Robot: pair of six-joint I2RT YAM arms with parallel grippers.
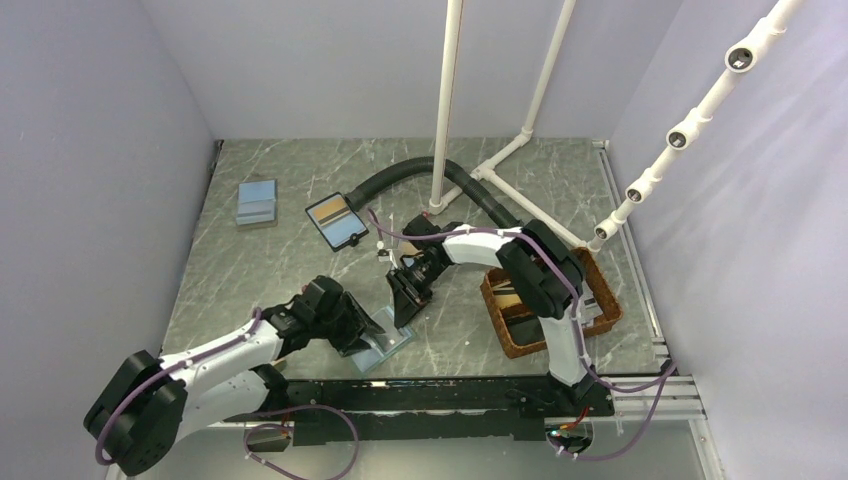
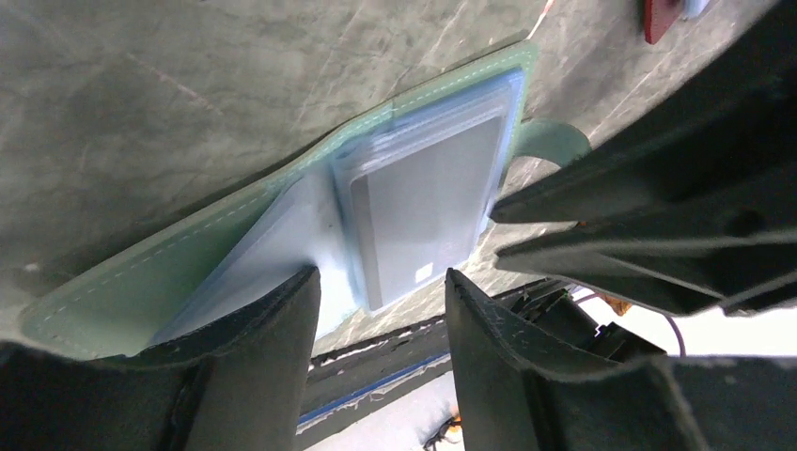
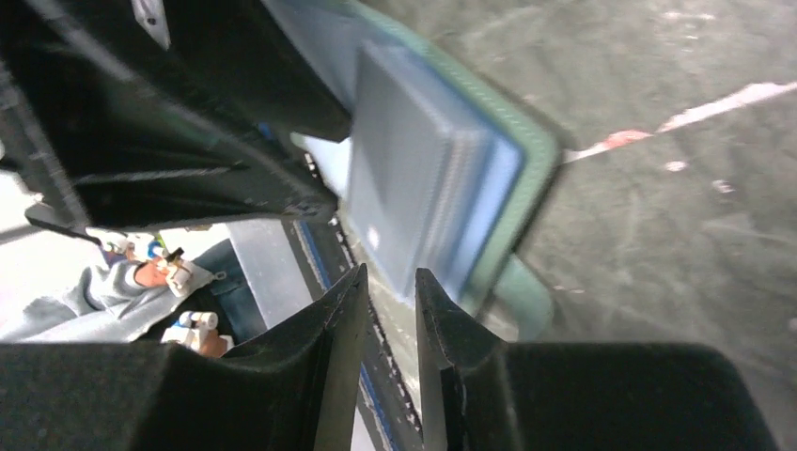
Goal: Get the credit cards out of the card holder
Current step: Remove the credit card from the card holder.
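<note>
The left gripper (image 1: 347, 325) covered the near-left part of the card holder (image 1: 392, 343) from above, and its fingers (image 2: 273, 348) hid the holder's near edge at the left wrist. The stacked credit cards (image 3: 418, 178) were blurred, their number impossible to count. The right gripper (image 3: 390, 282) was not pinching a card edge. A red object (image 2: 662, 19) was cut off at the frame's top. The right arm hid part of the wicker basket (image 1: 612, 310).

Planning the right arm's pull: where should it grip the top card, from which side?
Probably grip the top card by its exposed edge facing the right gripper, coming from that side: it lies flat in the holder, so only that edge fits the jaws.
</note>
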